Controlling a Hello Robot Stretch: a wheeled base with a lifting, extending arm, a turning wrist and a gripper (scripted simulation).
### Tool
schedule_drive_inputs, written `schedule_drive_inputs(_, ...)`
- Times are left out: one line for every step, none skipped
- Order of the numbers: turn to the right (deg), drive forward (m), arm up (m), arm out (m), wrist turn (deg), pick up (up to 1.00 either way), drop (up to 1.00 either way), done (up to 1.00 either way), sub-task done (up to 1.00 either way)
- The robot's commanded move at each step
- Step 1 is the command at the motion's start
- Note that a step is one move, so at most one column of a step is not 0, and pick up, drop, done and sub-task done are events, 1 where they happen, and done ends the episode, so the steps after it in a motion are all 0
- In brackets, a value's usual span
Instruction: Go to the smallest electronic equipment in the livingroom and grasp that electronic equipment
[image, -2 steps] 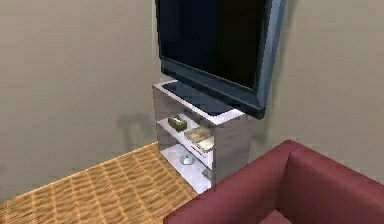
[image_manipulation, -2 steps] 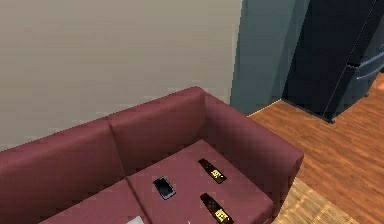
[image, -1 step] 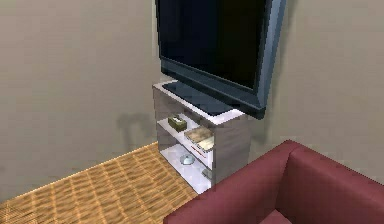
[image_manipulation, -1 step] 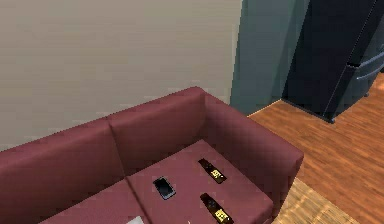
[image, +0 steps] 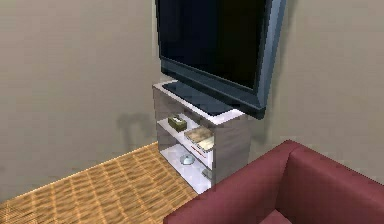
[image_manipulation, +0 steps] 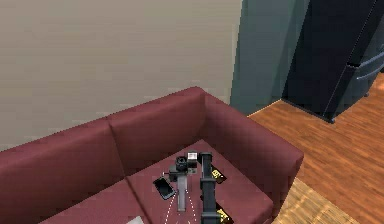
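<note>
While the hand (image_manipulation: 173, 184) is hovering at the sofa's (image_manipulation: 90, 150) seat, a small dark device (image_manipulation: 161, 187), likely the target, is lying on that seat near it; the approach is looking finished, but I cannot tell whether anything is being held.

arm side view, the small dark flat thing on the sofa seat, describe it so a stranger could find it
Start at the dark red sofa against the beige wall. On its seat, just left of the robot's dark arm, lies a small dark flat thing. It has a pale edge, unlike the yellow-and-black piece right of the arm.
</note>
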Motion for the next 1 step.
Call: schedule_drive_inputs(0.0,0.00,0.00,0.00,45.0,0.00,0.00,0.00,0.00)
